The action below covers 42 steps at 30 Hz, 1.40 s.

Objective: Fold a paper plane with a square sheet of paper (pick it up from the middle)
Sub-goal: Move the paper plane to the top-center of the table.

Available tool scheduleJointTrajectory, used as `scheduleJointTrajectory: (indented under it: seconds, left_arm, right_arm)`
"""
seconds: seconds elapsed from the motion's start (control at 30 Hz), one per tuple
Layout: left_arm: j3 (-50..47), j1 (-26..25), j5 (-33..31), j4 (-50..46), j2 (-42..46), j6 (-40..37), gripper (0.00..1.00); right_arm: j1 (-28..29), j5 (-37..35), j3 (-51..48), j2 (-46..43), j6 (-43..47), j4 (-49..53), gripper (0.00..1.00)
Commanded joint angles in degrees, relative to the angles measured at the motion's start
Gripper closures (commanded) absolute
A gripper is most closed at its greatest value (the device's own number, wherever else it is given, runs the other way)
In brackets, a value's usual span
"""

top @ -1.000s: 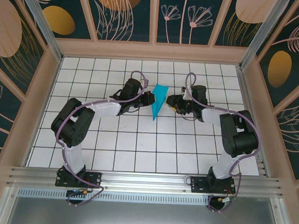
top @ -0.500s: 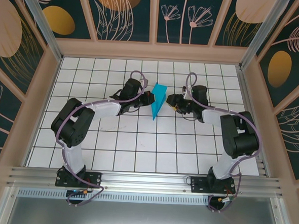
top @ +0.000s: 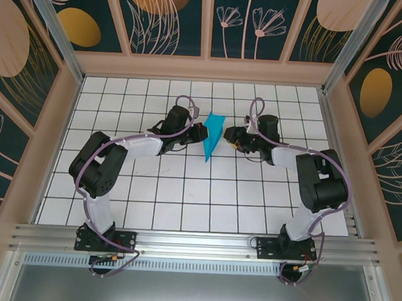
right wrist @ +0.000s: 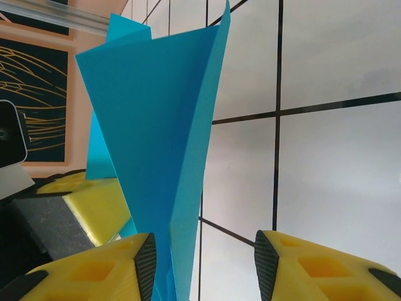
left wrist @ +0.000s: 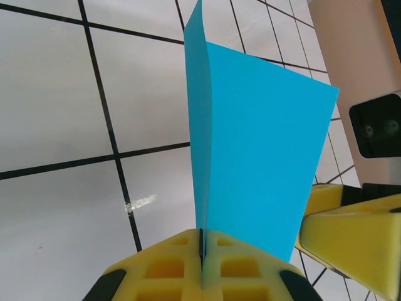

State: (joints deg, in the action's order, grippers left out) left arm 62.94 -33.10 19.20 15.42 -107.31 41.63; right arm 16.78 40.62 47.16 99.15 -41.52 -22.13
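Paper [top: 213, 136] is folded into a narrow teal wedge with creased layers. It stands on edge above the white grid table [top: 185, 190], mid-table and slightly toward the far side, between the two grippers. In the top view the wide end points to the back wall and the tip to the arm bases.

Left gripper [top: 203, 133]: jaws pressed together, pinching the paper. In the left wrist view [left wrist: 202, 248] the yellow pads meet flush on the folded edge and the paper [left wrist: 257, 150] rises straight out of the seam, fanning wider away from the grip.

Right gripper [top: 226, 134]: jaws spread, not clamped. In the right wrist view [right wrist: 202, 260] the narrow end of the paper [right wrist: 156, 125] drops into the gap, close against one finger [right wrist: 94, 269]. The other finger [right wrist: 313, 263] is well clear, with bare table between. Can't tell if the paper actually touches the near pad.

The grippers face each other across the paper, close together. One yellow right fingertip [left wrist: 351, 238] sits just beside the sheet in the left wrist view, and a left pad [right wrist: 94, 207] shows behind the sheet in the right wrist view.

Both arms reach inward from their bases with elbows out. Table is boxed in by a wooden frame with leaf-pattern panels [top: 168, 19].
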Motion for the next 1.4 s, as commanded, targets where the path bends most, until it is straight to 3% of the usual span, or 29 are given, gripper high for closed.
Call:
scheduleJointTrajectory:
  seconds: [0.0,0.1,0.17,0.23,0.33,0.5,0.73,1.1,1.37]
  left_arm:
    - [1.0,0.0,3.3,1.9,-1.0,-0.3,1.0]
    - [0.5,0.0,5.2,3.5,-1.2,-0.1,1.0]
    - [0.2,0.0,5.2,4.0,-1.5,0.4,1.0]
    - [-0.4,0.0,3.2,4.1,-1.8,1.5,1.0]
    - [-1.7,0.1,-0.2,4.7,-2.3,4.2,1.0]
    - [-5.2,0.1,-3.0,10.1,-3.5,10.4,1.0]
    - [-5.7,0.1,-1.9,12.6,-5.8,12.8,1.0]
    - [-5.0,0.6,-2.5,7.5,-6.8,9.6,0.77]
    - [-2.8,1.1,1.0,5.8,-8.7,7.8,0.7]
  right_arm:
    - [0.7,1.4,2.6,2.0,-0.2,-1.0,0.56]
    - [0.8,1.3,3.8,3.2,0.1,0.0,0.65]
    - [0.8,1.2,4.6,4.0,0.0,0.4,0.77]
    - [0.8,-0.3,5.0,4.2,0.1,1.6,0.89]
    - [0.8,-4.7,4.4,3.3,1.0,4.2,0.97]
    - [0.9,-10.1,2.9,1.4,2.6,7.5,0.98]
    - [1.5,-10.7,3.1,2.9,3.9,9.3,0.98]
    - [2.3,-10.5,9.8,7.7,13.7,18.8,0.98]
    - [2.6,-8.4,13.5,10.1,20.1,23.2,0.98]
